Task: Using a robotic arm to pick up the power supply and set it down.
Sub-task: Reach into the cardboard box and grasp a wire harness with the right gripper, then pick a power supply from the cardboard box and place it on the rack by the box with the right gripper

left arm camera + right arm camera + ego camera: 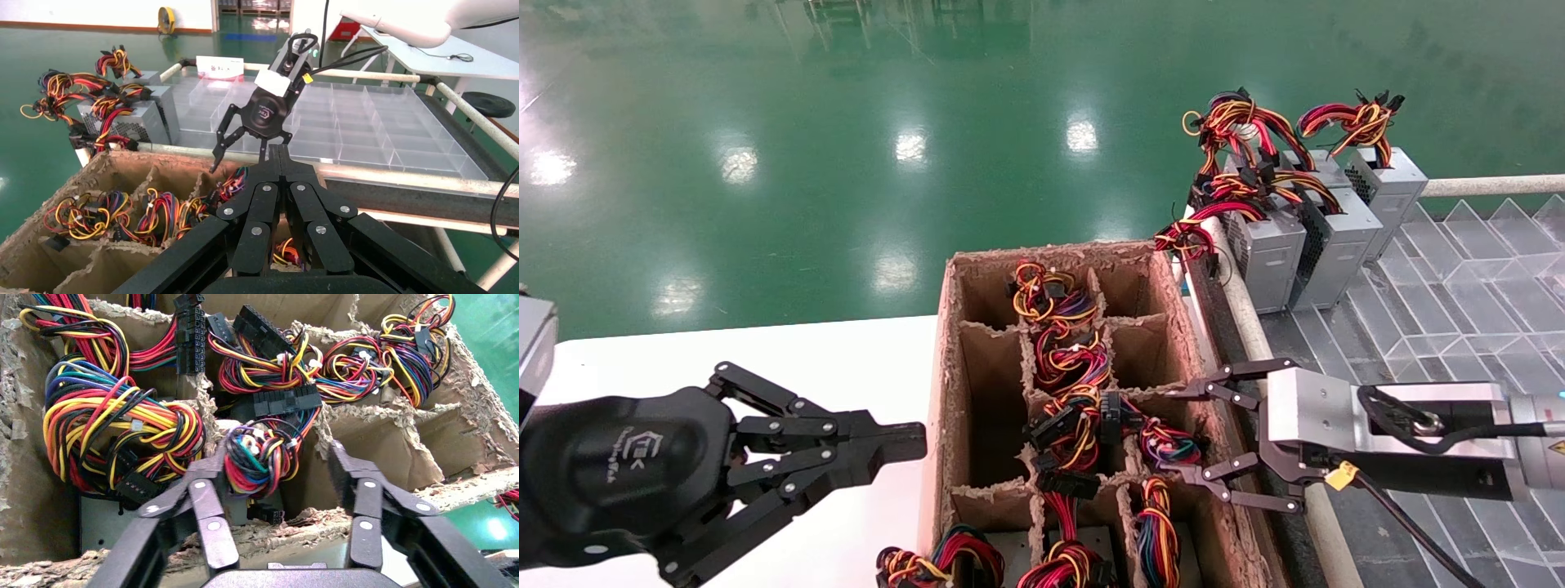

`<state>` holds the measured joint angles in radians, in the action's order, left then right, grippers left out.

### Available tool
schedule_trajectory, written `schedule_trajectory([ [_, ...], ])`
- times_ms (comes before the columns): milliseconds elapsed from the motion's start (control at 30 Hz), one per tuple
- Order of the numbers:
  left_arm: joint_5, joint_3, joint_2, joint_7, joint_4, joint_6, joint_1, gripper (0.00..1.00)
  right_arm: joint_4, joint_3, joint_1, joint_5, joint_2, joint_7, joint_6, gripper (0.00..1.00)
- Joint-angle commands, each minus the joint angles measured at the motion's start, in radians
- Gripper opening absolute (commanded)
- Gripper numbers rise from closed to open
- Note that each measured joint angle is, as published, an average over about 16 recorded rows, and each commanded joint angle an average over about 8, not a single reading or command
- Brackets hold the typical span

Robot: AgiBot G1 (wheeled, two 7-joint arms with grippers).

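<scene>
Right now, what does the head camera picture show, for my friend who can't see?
The right gripper reaches with open fingers over a divided cardboard box stuffed with colourful wires. The left gripper hovers shut beside the box.

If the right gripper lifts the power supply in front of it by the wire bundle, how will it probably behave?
The wire bundle between the open right gripper fingers looks floppy, so the power supply below would probably dangle and swing. Its connectors could snag the ragged cardboard box dividers. The metal box likely weighs much for its size.
</scene>
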<state>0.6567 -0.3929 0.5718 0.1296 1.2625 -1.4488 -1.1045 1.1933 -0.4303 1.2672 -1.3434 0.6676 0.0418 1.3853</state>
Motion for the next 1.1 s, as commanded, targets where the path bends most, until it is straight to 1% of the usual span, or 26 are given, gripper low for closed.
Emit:
schedule_trajectory([
  [33, 0.000, 0.000, 0.000, 0.000, 0.000, 0.000, 0.000, 0.00, 0.001, 0.000, -0.001, -0.001, -0.001, -0.002, -0.001, 0.00],
  [333, 0.000, 0.000, 0.000, 0.000, 0.000, 0.000, 0.000, 0.00, 0.026, -0.003, 0.000, -0.012, -0.016, -0.012, 0.004, 0.00],
  [600, 0.000, 0.000, 0.000, 0.000, 0.000, 0.000, 0.000, 0.00, 0.080, -0.007, 0.011, -0.029, -0.027, -0.020, 0.012, 0.00],
  [800, 0.000, 0.000, 0.000, 0.000, 0.000, 0.000, 0.000, 0.00, 0.119, 0.011, 0.023, -0.018, -0.037, -0.025, -0.005, 0.00],
  [933, 0.000, 0.000, 0.000, 0.000, 0.000, 0.000, 0.000, 0.00, 0.139, 0.043, 0.037, 0.015, -0.042, 0.001, -0.024, 0.00],
  [1100, 0.000, 0.000, 0.000, 0.000, 0.000, 0.000, 0.000, 0.00, 0.150, 0.099, 0.057, 0.070, -0.048, 0.071, -0.057, 0.00],
])
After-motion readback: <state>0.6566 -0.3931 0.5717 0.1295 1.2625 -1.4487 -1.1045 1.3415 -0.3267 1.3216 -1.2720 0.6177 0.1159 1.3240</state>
